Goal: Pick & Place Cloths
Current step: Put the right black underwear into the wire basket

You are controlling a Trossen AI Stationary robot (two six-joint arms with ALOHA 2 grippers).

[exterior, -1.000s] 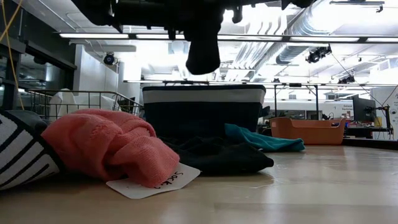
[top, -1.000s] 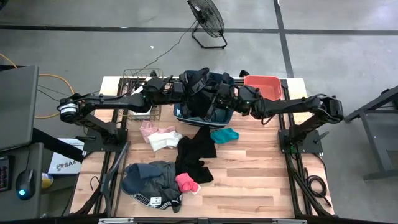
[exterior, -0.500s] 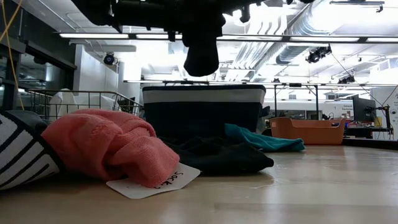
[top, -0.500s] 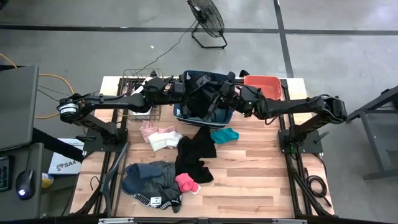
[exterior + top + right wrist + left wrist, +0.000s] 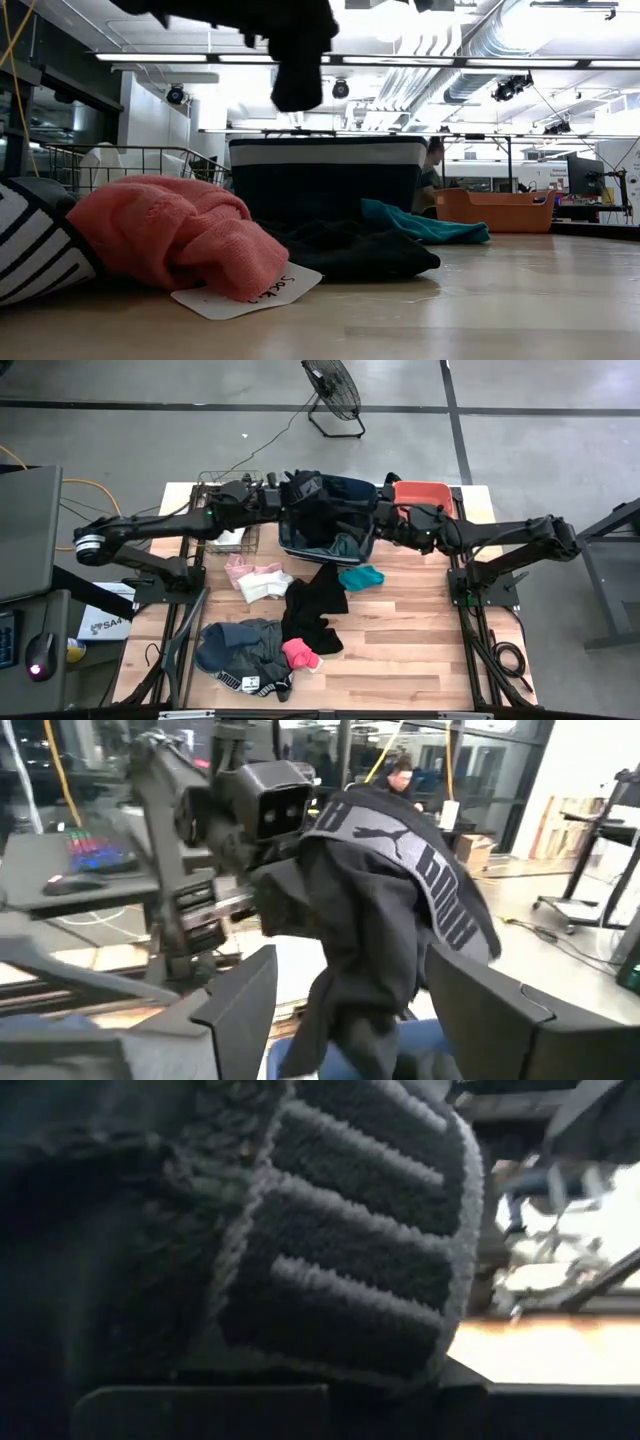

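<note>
1. The step in hand looks like dropping a garment into the blue bin [image 5: 330, 545], which stands at the middle of the table's far edge.
2. The left gripper [image 5: 288, 493] hangs above the bin's left rim, its fingers pressed together on a black garment [image 5: 305, 500]. The low view shows the garment dangling clear above the bin, and the left wrist view is filled with its dark ribbed knit [image 5: 340, 1230].
3. The right gripper [image 5: 385, 520] sits at the bin's right rim with its fingers [image 5: 240, 1010] spread and nothing between them. Its own camera looks across at the black garment [image 5: 380, 920] hanging from the other arm.
4. The coral tub [image 5: 420, 495] stands just beside the bin at the far right corner, and a wire basket [image 5: 225, 510] stands towards the far left corner.
5. Other cloths lie mid-table: a teal piece [image 5: 360, 576] near the bin, a black piece [image 5: 315, 605], white and pale pink pieces [image 5: 255, 578], a bright pink one [image 5: 300, 653], and a grey-and-black heap [image 5: 240, 650] towards the near left corner.
6. Next, I judge the left arm must carry the garment away from the bin to the left. The right arm is free to reach for the teal or black piece.
</note>
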